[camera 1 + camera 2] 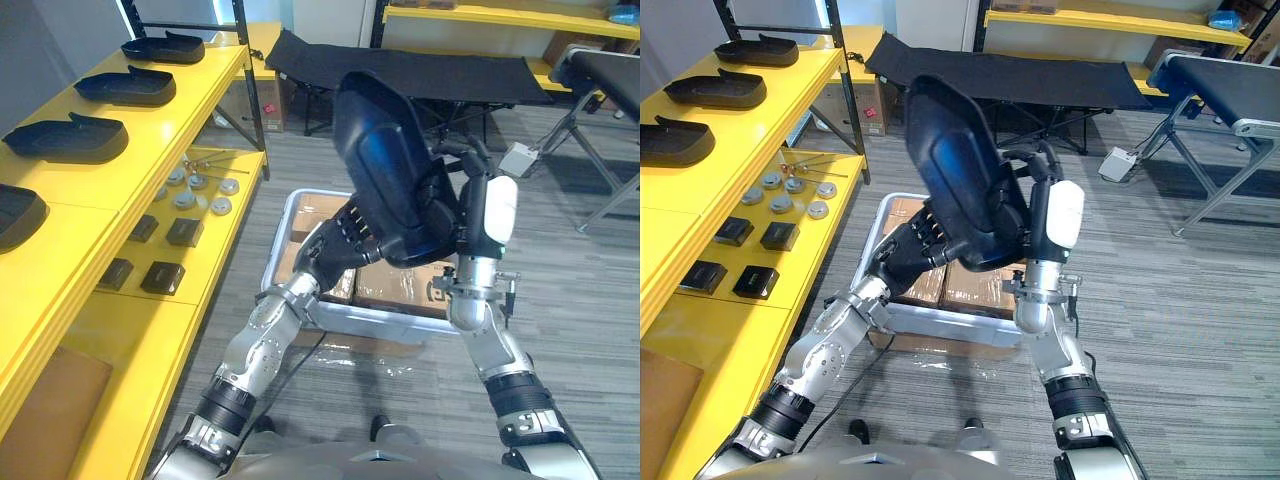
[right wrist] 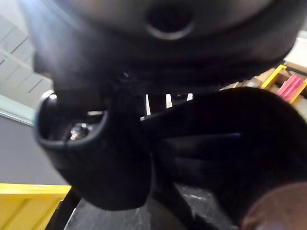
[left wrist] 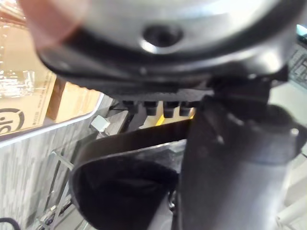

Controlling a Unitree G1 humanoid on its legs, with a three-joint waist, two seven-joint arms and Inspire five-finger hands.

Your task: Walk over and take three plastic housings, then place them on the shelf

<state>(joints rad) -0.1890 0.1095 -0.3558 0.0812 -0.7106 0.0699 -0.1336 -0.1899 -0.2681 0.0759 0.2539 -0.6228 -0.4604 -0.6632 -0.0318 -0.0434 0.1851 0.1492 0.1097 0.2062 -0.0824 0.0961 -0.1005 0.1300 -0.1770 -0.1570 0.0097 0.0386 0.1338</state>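
Black plastic housing (image 1: 390, 160) held up in the air above the grey crate (image 1: 380, 325), tilted steeply, narrow end highest, glossy hollow side facing the camera with a blue sheen. Both hands are on it. Left hand (image 1: 345, 240) supports the lower edge from beneath, fingers straight against the shell; in the left wrist view the rim sits between thumb and finger row. Right hand (image 1: 478, 205) clamps the edge on the robot's right side, fingers hooked over the rim, black thumb lying against the housing. The crate sits on the floor and holds cardboard boxes (image 1: 400, 285). To the crate's left stands the yellow shelf (image 1: 215, 90): four more dark housings (image 1: 125, 88) in a row on its upper level, small black blocks (image 1: 185, 232) and round metal discs (image 1: 200, 185) on the lower level. Beyond the crate, a black folding cot (image 1: 420, 70).
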